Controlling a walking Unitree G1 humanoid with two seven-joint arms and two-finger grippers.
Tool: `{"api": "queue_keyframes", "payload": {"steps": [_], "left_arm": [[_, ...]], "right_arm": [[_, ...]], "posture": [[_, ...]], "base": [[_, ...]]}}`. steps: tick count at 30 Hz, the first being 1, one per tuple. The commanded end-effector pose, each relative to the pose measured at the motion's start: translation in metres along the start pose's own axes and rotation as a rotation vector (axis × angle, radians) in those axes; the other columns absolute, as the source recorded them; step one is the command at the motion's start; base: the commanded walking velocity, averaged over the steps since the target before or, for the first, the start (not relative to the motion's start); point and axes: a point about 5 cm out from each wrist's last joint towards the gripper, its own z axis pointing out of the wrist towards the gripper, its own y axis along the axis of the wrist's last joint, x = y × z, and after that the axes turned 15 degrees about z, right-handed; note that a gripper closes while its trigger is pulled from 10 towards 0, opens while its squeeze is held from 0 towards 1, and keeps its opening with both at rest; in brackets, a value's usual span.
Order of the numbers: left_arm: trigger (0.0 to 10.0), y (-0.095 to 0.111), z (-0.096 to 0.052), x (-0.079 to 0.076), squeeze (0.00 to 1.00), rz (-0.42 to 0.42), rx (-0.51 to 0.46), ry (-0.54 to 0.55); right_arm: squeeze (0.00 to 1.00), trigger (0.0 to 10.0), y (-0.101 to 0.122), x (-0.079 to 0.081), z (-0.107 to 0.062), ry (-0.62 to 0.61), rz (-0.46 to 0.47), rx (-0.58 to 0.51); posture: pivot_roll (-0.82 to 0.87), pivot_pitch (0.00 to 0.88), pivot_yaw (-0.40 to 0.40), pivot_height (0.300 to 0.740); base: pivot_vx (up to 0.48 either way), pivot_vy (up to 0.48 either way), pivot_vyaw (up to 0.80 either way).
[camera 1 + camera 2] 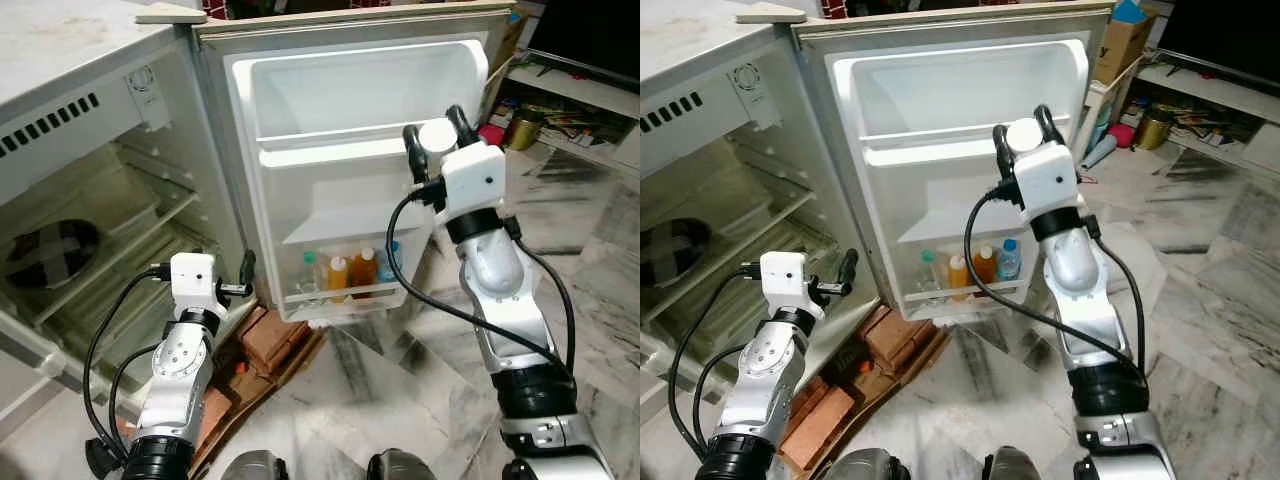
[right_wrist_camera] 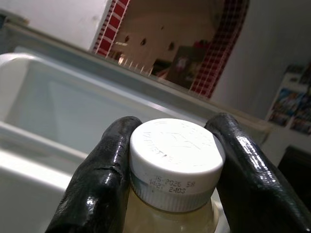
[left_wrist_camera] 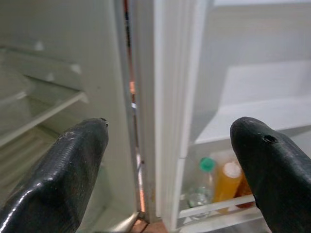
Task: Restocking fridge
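I see the bottle [image 2: 171, 194], white cap up, clamped between the right end effector [image 1: 436, 136] fingers, raised before the open fridge door [image 1: 350, 120]. Left end effector [image 3: 170, 160] is spread wide, empty, near the door's hinge edge.

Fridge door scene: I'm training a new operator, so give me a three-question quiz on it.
1. True or false: the right end effector holds a bottle with a white cap.
2. Where do the other bottles stand?
A. top door shelf
B. bottom door shelf
C. floor
3. Fill in: the left end effector's fingers are ____ and grip nothing.

Key: 1 true; 2 B; 3 open.
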Motion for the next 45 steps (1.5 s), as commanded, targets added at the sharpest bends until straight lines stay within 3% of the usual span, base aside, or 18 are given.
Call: {"api": "queue_keyframes", "payload": {"steps": [1,10,35,45], "left_arm": [[10.0,0.005,0.001,0.001,0.0,-0.002,-0.024,-0.011],[10.0,0.006,0.0,-0.001,0.0,-0.004,-0.026,-0.012],[10.0,0.005,-0.001,0.0,0.0,-0.01,-0.013,-0.005],[10.0,0.006,-0.002,-0.004,0.0,-0.007,-0.014,-0.012]], "right_arm": [[0.0,10.0,0.013,-0.009,0.01,-0.027,-0.033,-0.067],[0.0,10.0,0.018,-0.02,0.037,-0.06,-0.053,-0.103],[0.0,10.0,0.013,-0.008,0.051,-0.031,-0.037,-0.135],[0.0,10.0,-0.021,-0.042,0.062,-0.198,0.011,0.058]], "posture": [[0.01,0.033,0.035,0.74],[0.01,0.032,0.031,0.74],[0.02,0.039,0.033,0.74],[0.04,0.048,0.027,0.74]], "base": [[0.307,0.0,0.0],[0.277,0.0,0.0],[0.068,0.032,0.0],[0.0,0.0,0.0]]}}
